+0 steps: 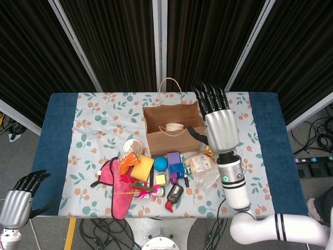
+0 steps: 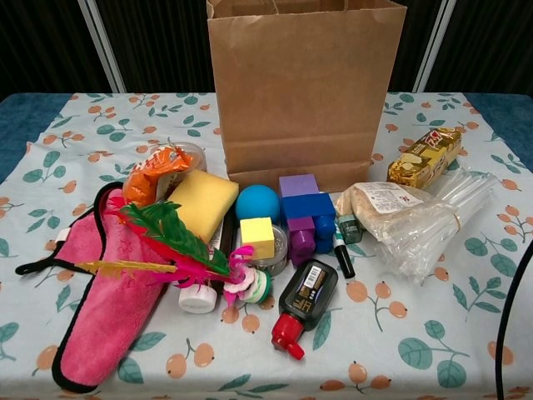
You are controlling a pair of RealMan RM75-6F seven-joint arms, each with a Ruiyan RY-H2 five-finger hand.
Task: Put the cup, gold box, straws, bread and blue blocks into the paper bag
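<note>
The brown paper bag [image 1: 177,138] [image 2: 304,92] stands upright at the table's middle back. A white cup [image 1: 173,127] lies inside it. My right hand [image 1: 217,122] hovers at the bag's right rim, fingers spread and holding nothing. In front of the bag sit the blue blocks [image 2: 308,212] [image 1: 176,167], the wrapped bread [image 2: 379,204] [image 1: 200,163], the bagged clear straws [image 2: 433,221], and right of the bag the gold box [image 2: 425,157]. The gold box is mostly hidden under my right arm in the head view. My left hand [image 1: 20,200] hangs off the table's left front corner, fingers apart and empty.
Clutter fills the front: a pink cloth [image 2: 108,292], yellow sponge [image 2: 200,200], blue ball [image 2: 256,202], small yellow cube [image 2: 256,236], black bottle with red cap [image 2: 301,304], feather toy [image 2: 166,242] and an orange snack tub [image 2: 158,171]. The floral tablecloth [image 1: 99,114] lies bare at left.
</note>
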